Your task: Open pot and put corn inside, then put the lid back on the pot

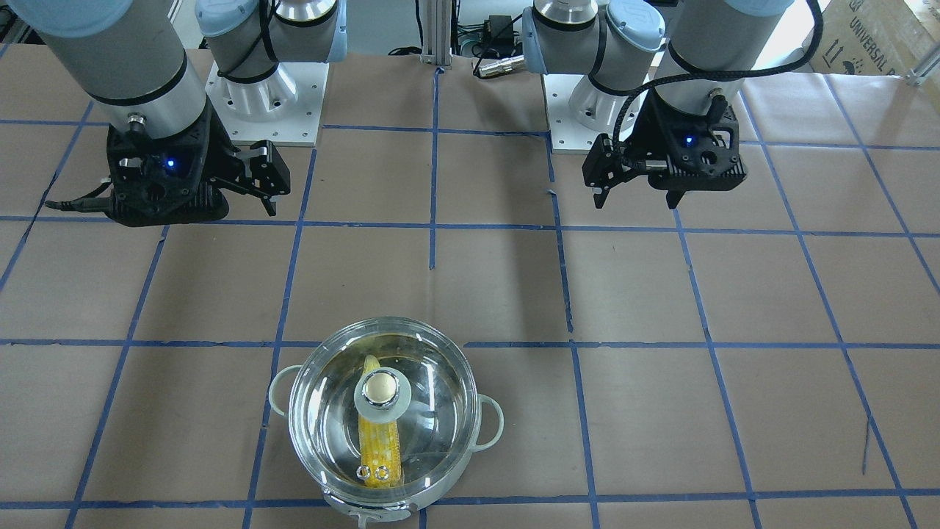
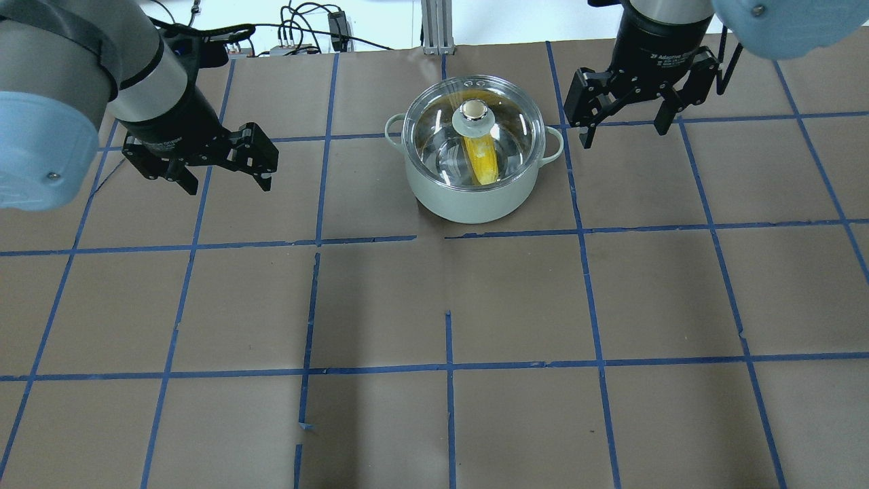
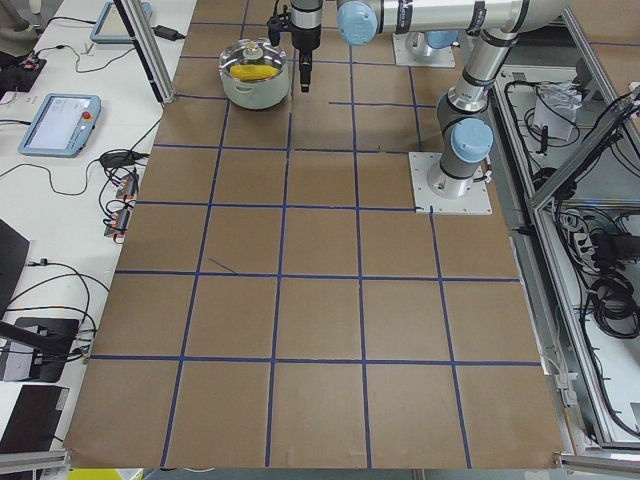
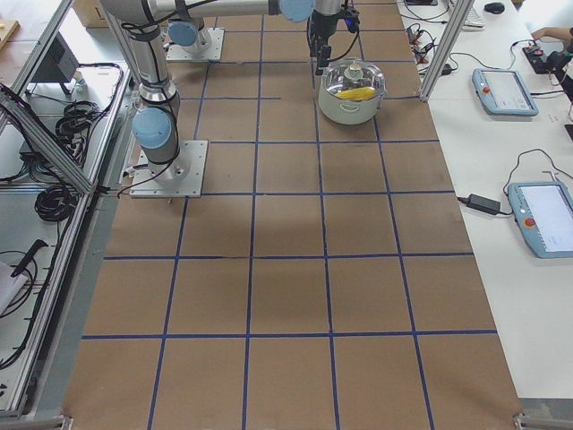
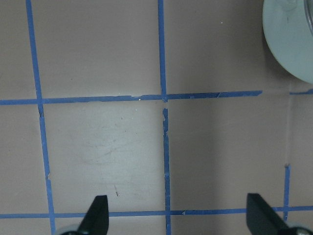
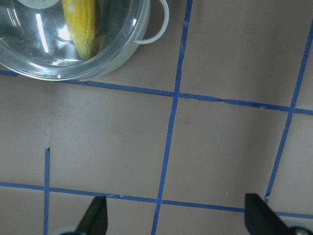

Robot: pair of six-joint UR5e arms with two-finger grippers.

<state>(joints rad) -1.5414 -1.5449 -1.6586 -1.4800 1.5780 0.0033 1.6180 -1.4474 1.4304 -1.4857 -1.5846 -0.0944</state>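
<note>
Brown paper covers the worktop [image 2: 380, 305], ruled into squares by blue tape lines [image 2: 448, 367] that are nicked and broken in places. On the overhead view's left, the left gripper [image 2: 225, 178] hangs above bare paper, jaws spread wide with nothing between them, well apart from the pot [image 2: 475, 200]. The pot stands at the far middle of the worktop, over a tape line. The glass lid [image 2: 512, 132] sits on its rim, with the knob [image 2: 473, 109] at centre. The corn [image 2: 483, 161] lies inside on the bottom, seen through the glass. To the right, the right gripper [image 2: 624, 132] hovers near the pot's side handle [image 2: 555, 144], also spread wide and empty. Beyond the far edge lie cables [image 2: 299, 27] and an aluminium post [image 2: 434, 24]. A white bench [image 4: 501, 269] alongside carries 2 blue-edged tablets [image 4: 504, 90].
</note>
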